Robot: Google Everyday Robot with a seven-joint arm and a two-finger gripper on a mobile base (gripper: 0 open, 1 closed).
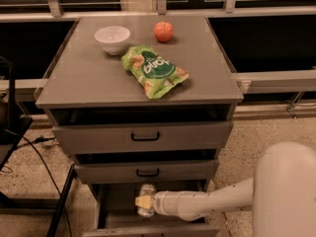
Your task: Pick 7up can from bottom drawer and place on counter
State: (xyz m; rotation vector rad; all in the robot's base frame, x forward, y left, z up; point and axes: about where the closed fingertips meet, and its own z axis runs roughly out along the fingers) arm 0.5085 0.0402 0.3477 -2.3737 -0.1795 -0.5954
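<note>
In the open bottom drawer (114,207), below the counter's front edge and a little left of its midpoint: the gripper (144,202), brought in from the right on a pale arm (212,201), level with the drawer's tray. Right at the jaws, the 7up can (146,188), the gripper's yellowish tip lying across the can's middle, part of the can showing above it and part below. Closed on the can or only set against it: cannot tell. Long axis of the can running front to back as seen, silvery end toward the cabinet's rear, the other end toward the drawer's front rim; standing or lying flat, not clear from here. Directly over the can's far end, the middle drawer (146,172) with its black handle, pulled out slightly and overhanging the rear of the tray; above that, the top drawer (143,136), also a little open. Up on the counter (89,80), well apart from the can: a green snack bag (154,70) near the centre, a white bowl (112,37) toward the back left corner, a red-orange round fruit (163,31) near the back edge. At the lower right, the robot's rounded white body (289,191); left of the cabinet, a black cable (44,166) on the floor.
</note>
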